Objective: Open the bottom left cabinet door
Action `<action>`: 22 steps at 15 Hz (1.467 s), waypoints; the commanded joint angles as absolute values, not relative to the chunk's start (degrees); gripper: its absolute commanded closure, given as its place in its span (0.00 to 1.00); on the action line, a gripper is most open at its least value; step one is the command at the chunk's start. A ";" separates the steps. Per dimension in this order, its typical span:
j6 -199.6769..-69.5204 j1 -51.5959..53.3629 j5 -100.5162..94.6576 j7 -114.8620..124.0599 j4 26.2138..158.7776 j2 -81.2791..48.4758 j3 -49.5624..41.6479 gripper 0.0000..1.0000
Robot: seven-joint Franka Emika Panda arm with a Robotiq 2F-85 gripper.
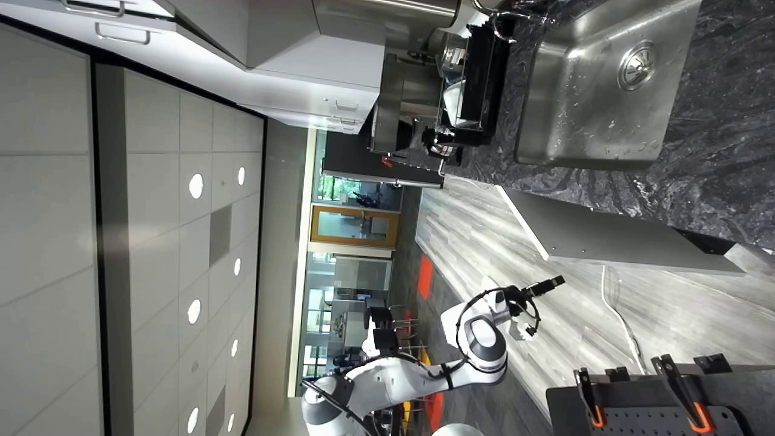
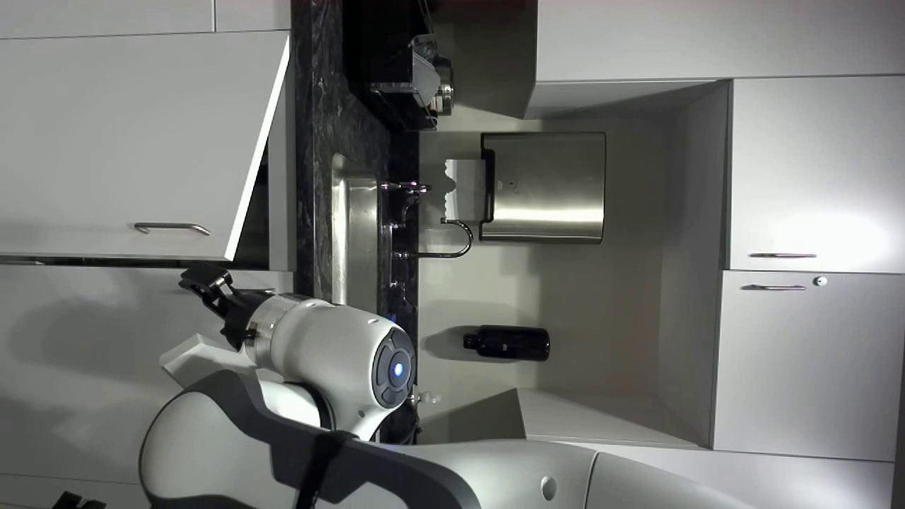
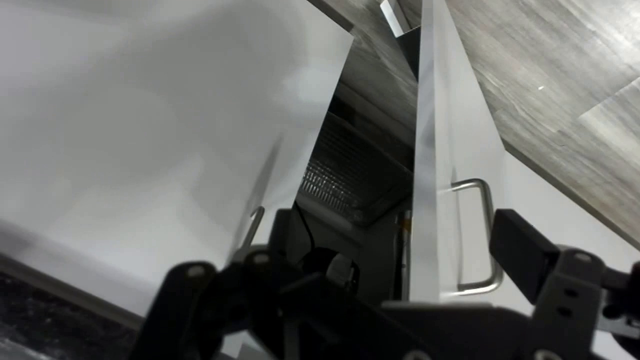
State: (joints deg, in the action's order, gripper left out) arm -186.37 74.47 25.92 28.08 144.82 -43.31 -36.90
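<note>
The bottom left cabinet door [image 2: 134, 134] stands part way open in both exterior views; its darker grey back [image 1: 611, 236] shows in an exterior view. Its pale front carries a metal bar handle [image 2: 172, 227]. In the wrist view I see the door's edge [image 3: 424, 165] and the same handle [image 3: 492, 240]. My gripper [image 3: 400, 235] is open, its fingers wide apart. The door edge and handle appear between the fingers; the right finger overlaps the handle's outer bar, touch unclear. In the exterior views the gripper [image 1: 547, 306] [image 2: 212, 290] is by the door's free side.
The neighbouring closed door [image 3: 150, 125] with its own handle [image 3: 253, 227] is beside the opening. The dark cabinet inside [image 3: 350, 185] holds objects hard to make out. Above are the stone counter [image 1: 726, 139] and sink [image 1: 605, 121]. A black table with clamps [image 1: 678, 387] stands opposite.
</note>
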 commanded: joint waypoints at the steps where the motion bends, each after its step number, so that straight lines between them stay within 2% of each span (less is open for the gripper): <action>1: -186.97 70.96 26.48 26.59 145.29 -43.15 -37.06 0.00; 2: -186.89 69.98 26.66 26.90 144.69 -43.83 -37.07 0.00; 3: -186.79 69.01 27.09 27.59 143.48 -45.26 -37.10 0.25; 4: -187.04 67.78 27.12 27.72 142.57 -46.11 -36.79 0.26; 10: -189.03 56.79 25.50 26.43 134.81 -49.36 -31.83 0.73; 14: -193.58 43.42 22.82 22.51 129.38 -48.46 -21.72 1.00; 18: -196.50 27.61 17.82 17.47 127.38 -46.86 -9.09 1.00; 22: -197.68 9.43 0.84 18.73 124.31 -48.02 4.90 1.00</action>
